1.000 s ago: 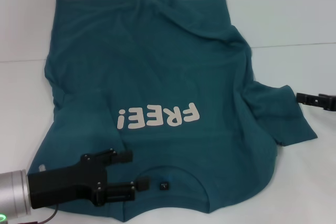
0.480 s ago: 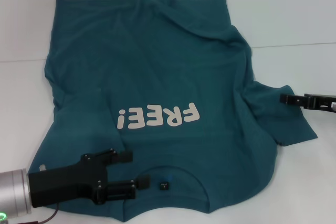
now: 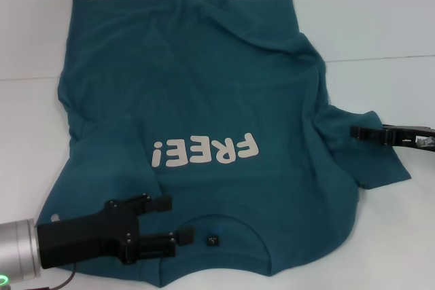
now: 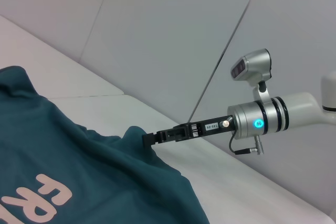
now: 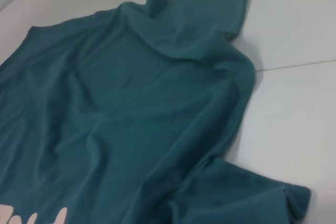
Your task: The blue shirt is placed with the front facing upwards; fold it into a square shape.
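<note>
The blue shirt (image 3: 197, 86) lies spread on the white table (image 3: 380, 18), front up. Its off-white "FREE!" lettering (image 3: 206, 151) shows, and its neckline and small dark tag (image 3: 213, 240) are at the near edge. My left gripper (image 3: 168, 222) is open well above the shoulder area just left of the neckline, with fabric showing between its fingers. My right gripper (image 3: 355, 132) reaches in from the right, its tip over the rumpled right sleeve (image 3: 367, 161). The left wrist view shows that tip (image 4: 147, 139) at the sleeve's edge. The right wrist view holds only the shirt (image 5: 131, 103).
A seam (image 3: 387, 58) runs across the table behind the right sleeve. The shirt's right side is bunched into ridges (image 3: 316, 93). A pale wall (image 4: 173, 35) rises behind the table's far edge. A thin cable (image 3: 64, 278) hangs from my left arm.
My right gripper has slid leftward from the table's right edge until its tip is over the right sleeve. The left gripper and the shirt have stayed put.
</note>
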Controlling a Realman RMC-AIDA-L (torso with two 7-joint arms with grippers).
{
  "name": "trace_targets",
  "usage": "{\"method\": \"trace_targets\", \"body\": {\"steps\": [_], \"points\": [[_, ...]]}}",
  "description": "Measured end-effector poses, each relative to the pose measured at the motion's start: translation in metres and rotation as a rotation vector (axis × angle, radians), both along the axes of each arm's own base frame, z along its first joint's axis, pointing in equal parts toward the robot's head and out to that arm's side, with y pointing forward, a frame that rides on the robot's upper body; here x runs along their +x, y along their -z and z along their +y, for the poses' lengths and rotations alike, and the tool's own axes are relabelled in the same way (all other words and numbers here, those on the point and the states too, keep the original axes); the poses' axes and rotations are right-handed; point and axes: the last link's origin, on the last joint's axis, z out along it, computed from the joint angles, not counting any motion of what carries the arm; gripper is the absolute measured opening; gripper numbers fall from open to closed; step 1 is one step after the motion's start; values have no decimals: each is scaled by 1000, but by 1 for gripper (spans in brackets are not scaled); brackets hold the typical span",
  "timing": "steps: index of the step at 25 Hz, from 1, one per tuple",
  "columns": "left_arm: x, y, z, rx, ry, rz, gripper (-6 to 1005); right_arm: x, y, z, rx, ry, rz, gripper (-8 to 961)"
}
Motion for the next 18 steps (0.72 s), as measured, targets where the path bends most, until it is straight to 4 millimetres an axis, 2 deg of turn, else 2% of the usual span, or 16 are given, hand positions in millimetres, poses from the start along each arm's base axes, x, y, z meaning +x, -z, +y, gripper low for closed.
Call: {"method": "trace_targets", "body": {"steps": [11, 18], "points": [[0, 0, 0, -2, -5, -1, 920, 1, 1, -2, -4, -1, 5, 884], [0, 1, -1, -3, -6, -3, 919, 2, -14, 0, 33, -8, -13, 884]]}}
